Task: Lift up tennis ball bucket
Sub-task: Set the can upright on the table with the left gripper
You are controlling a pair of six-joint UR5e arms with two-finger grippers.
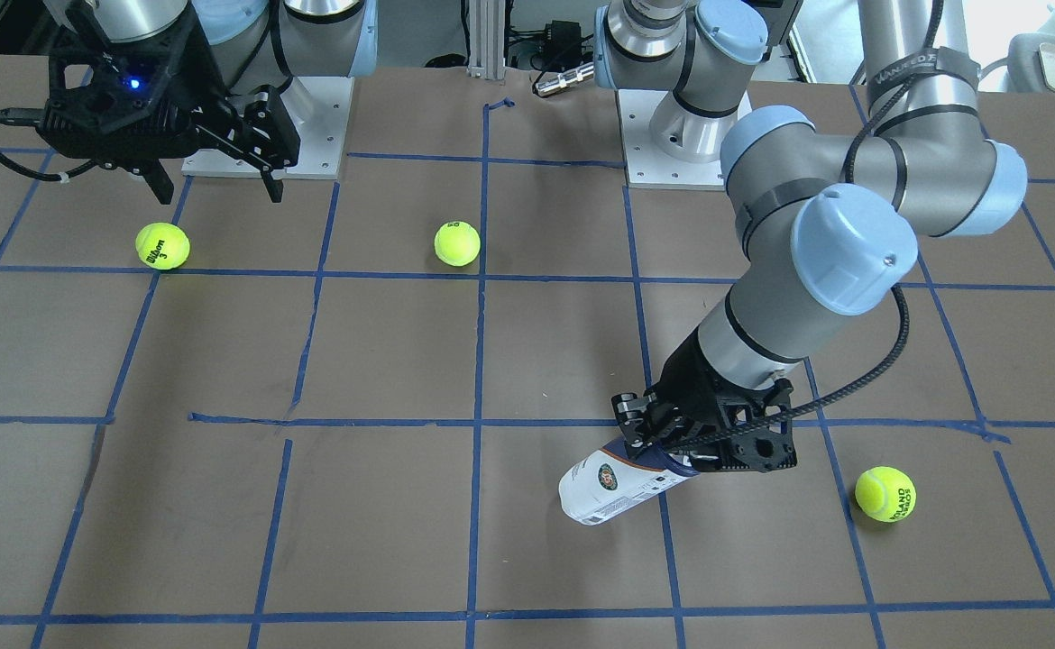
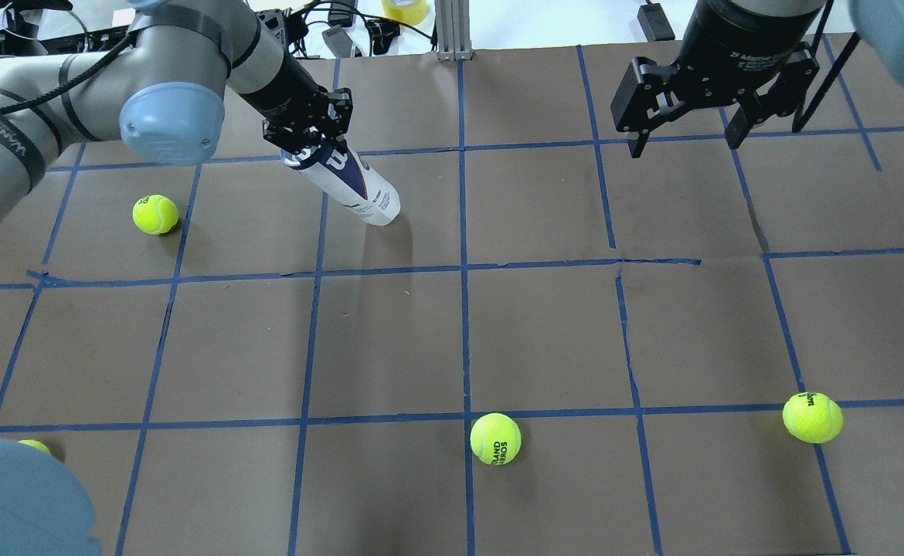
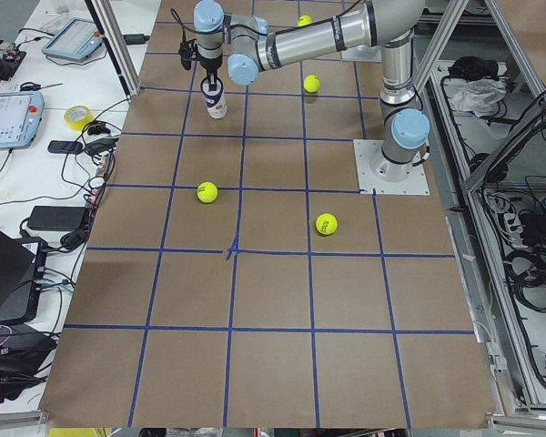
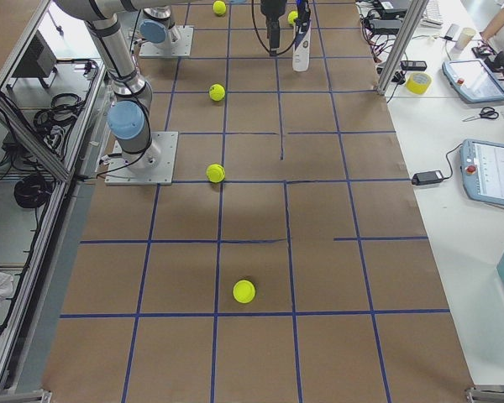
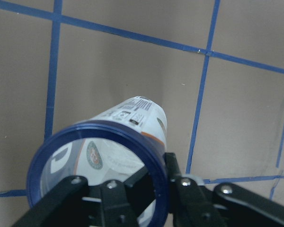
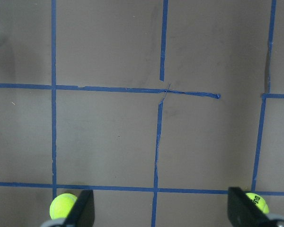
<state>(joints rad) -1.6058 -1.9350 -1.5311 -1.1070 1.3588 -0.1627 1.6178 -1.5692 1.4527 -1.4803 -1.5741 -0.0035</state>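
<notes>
The tennis ball bucket point(image 2: 355, 185) is a slim white can with a navy top end and a white "W". My left gripper point(image 2: 309, 147) is shut on its navy end and holds it roughly upright over the far side of the table. It also shows in the front view point(image 1: 609, 487) under the left gripper point(image 1: 667, 446), and in the left wrist view point(image 5: 128, 137) with its white end pointing down. I cannot tell whether its lower end touches the table. My right gripper point(image 2: 684, 147) is open and empty, held above the table, apart from the can.
Loose yellow-green tennis balls lie on the brown, blue-taped table point(image 2: 545, 324): one point(image 2: 155, 214) near the can, one point(image 2: 495, 439) at the near middle, one point(image 2: 812, 417) at the near right. Two balls point(image 6: 62, 205) point(image 6: 255, 201) show below the right gripper.
</notes>
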